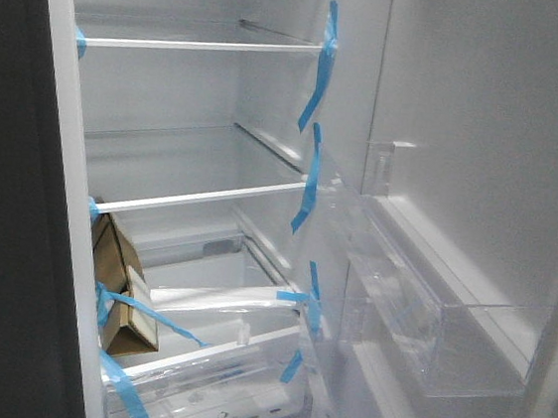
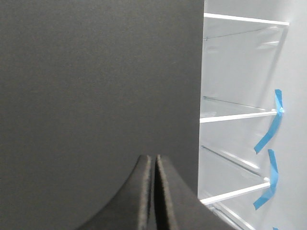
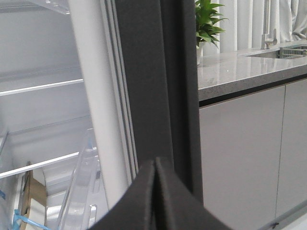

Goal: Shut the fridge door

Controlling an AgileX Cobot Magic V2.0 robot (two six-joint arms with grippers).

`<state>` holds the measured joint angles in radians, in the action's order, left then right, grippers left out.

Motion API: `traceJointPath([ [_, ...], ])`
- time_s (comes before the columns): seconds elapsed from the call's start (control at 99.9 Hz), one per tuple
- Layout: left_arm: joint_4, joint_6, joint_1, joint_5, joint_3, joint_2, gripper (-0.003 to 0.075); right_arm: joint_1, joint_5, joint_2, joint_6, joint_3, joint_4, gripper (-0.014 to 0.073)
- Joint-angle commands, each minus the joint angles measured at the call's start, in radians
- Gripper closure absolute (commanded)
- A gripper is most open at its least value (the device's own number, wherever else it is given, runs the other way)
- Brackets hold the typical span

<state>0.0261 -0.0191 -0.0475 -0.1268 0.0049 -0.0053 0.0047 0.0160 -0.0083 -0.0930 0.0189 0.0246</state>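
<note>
Fridge door (image 1: 483,171) stands wide open on your right; right pincer (image 3: 154,191) is clenched empty at its dark edge to push, left pincer (image 2: 154,191) clenched, idle.

At the right of the right wrist frame, a speckled grey countertop (image 3: 240,69) tops light grey cabinets (image 3: 240,153); a green plant (image 3: 207,21) and pale curtains (image 3: 249,19) stand behind.

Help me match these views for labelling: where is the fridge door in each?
Front view: fridge door fills the right side, white lining and bins showing.
Left wrist view: not in it; the neighbouring dark panel and the fridge's shelves.
Right wrist view: edge-on, down the centre.
Shared landmark: the white-edged shelves.
</note>
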Motion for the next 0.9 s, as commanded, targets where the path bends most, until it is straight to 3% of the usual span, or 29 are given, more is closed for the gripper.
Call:
traceJointPath([
  [0.0,0.004,-0.004,0.006,-0.073,0.035,-0.017,0.074,-0.003,0.084,-0.021,0.003,0.018,0.007,0.0639],
  [0.73,0.004,-0.004,0.006,-0.073,0.035,-0.017,0.074,-0.003,0.086,-0.021,0.005,0.018,0.005,0.0639],
  [0.891,0.004,-0.004,0.006,-0.073,0.035,-0.017,0.074,-0.003,0.056,0.011,0.003,-0.081,-0.036,0.0639],
])
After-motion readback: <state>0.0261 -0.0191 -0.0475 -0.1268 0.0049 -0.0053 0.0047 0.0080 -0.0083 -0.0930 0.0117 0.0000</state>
